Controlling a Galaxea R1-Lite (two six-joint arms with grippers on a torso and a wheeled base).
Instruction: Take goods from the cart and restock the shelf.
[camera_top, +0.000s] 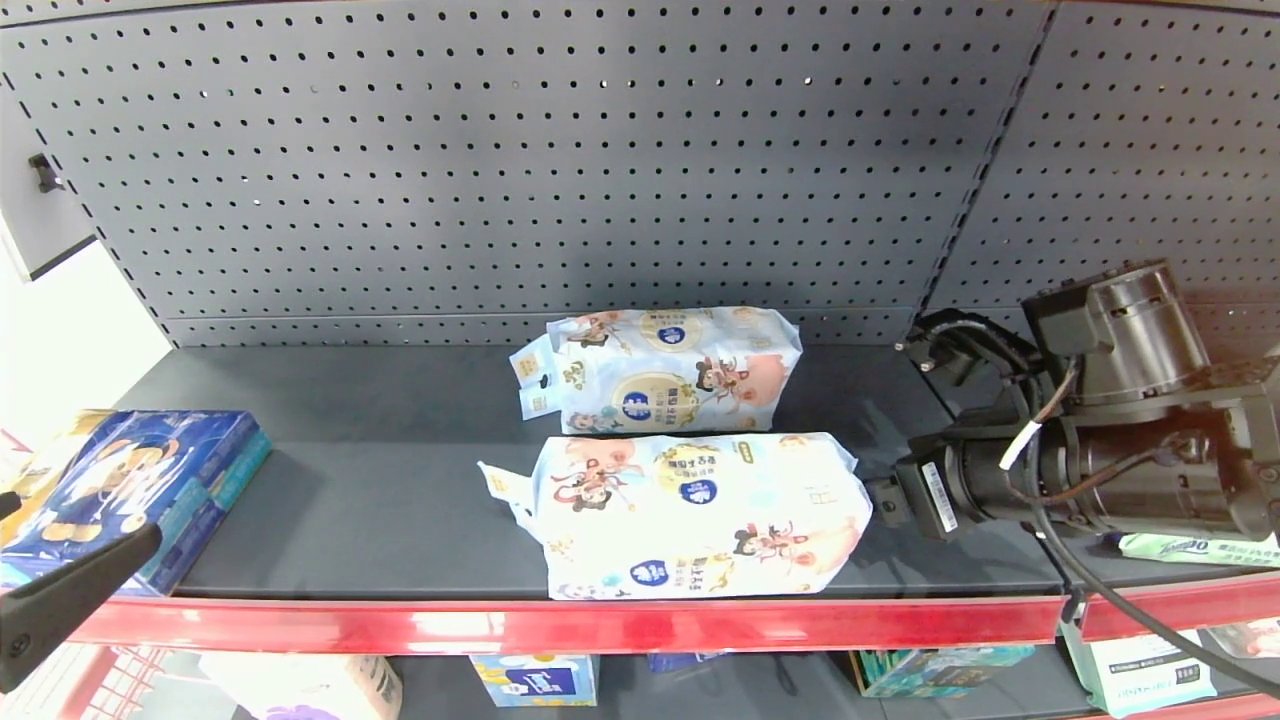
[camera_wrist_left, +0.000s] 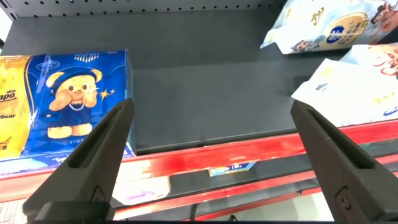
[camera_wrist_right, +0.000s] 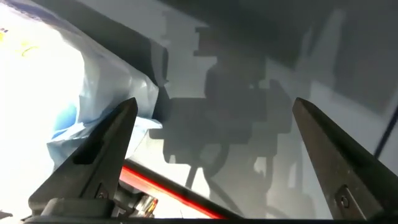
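over the shelf (camera_top: 380, 480), beside the front tissue pack (camera_top: 700, 515), the right claw (camera_wrist_right: 214, 102) gapes.

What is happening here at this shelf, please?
A two-armed robot is restocking the shelf. Two white printed packs lie on it, a rear pack and a front pack. The right gripper is at the right end of the front pack, jaws open and gripping nothing. The left gripper, also open and empty, hovers before the shelf's red edge, near a blue bear pack.
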